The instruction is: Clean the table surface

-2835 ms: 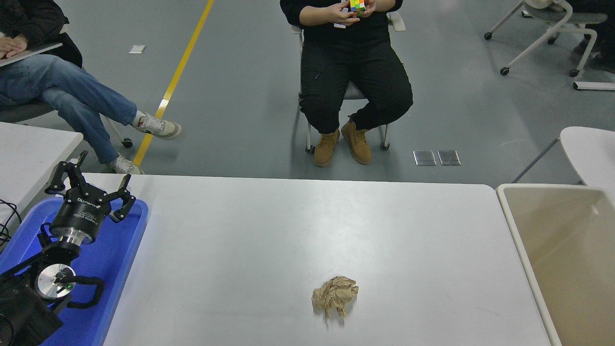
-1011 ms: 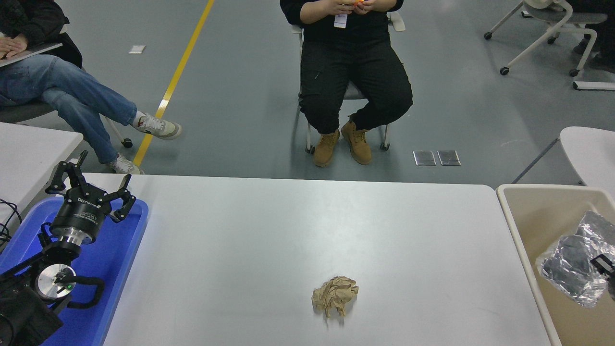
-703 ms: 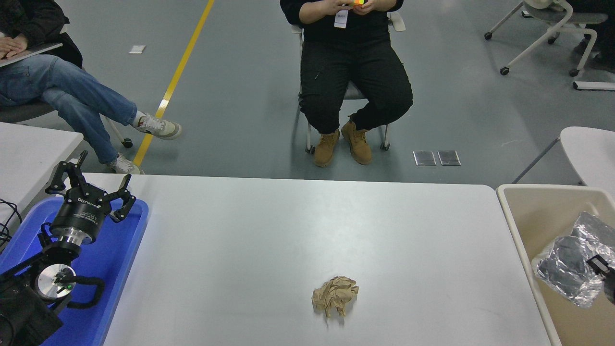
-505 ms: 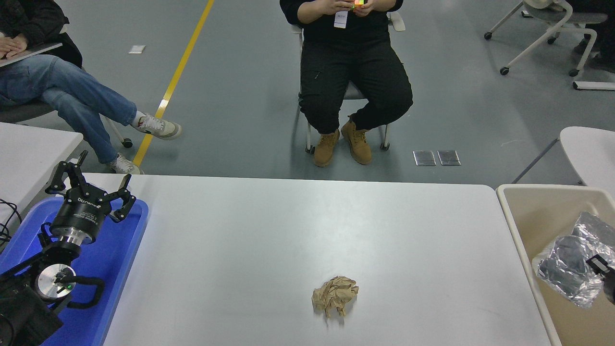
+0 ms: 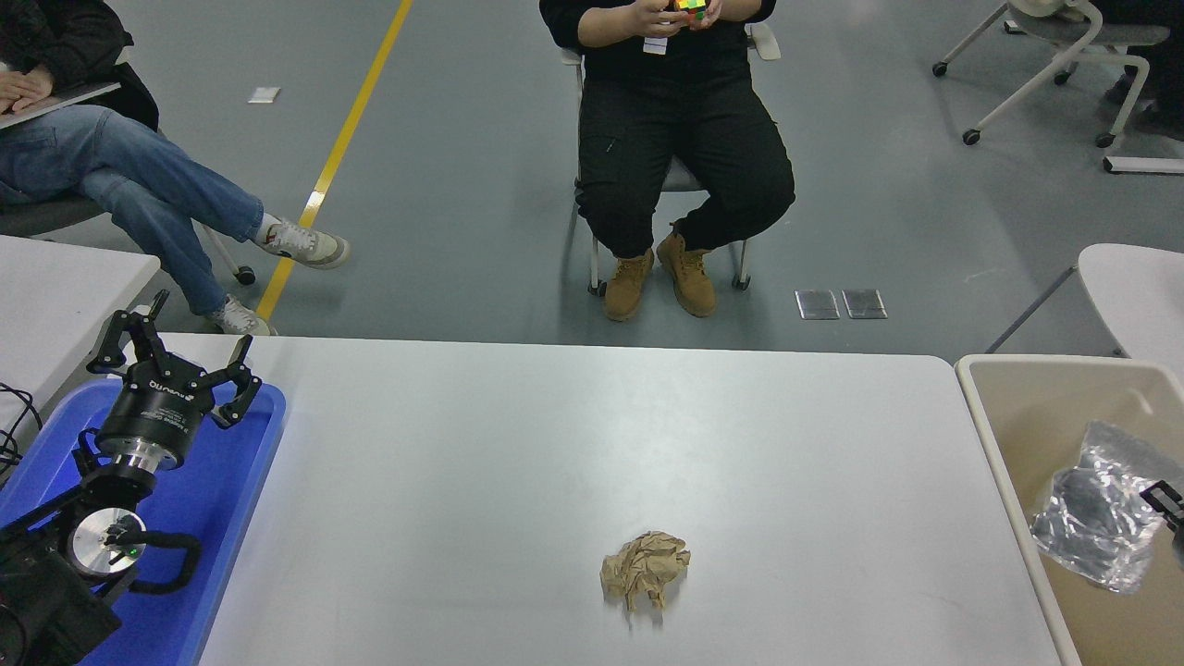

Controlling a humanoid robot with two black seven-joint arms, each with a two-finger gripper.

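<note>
The white table surface (image 5: 518,444) carries one crumpled ball of brown paper (image 5: 645,570), lying near the front edge right of the middle. At the right edge only a small black part of my right gripper (image 5: 1167,504) shows. It touches a crumpled clear, silvery plastic bag (image 5: 1096,518) that hangs or lies inside the beige bin (image 5: 999,435). Whether the gripper still holds the bag is hidden. My left gripper (image 5: 176,344) is parked open over the blue tray (image 5: 222,499) at the lower left, holding nothing.
A person sits on a chair (image 5: 680,176) beyond the far edge, handling a coloured cube. Another person's legs (image 5: 166,199) reach in at the upper left. A second white table (image 5: 55,296) stands at the left and wheeled chairs (image 5: 1045,55) at the upper right.
The right gripper came in from the right with the plastic bag over the bin. In the last half second the bag sank slightly and spread. The left arm and the paper ball stayed put.
</note>
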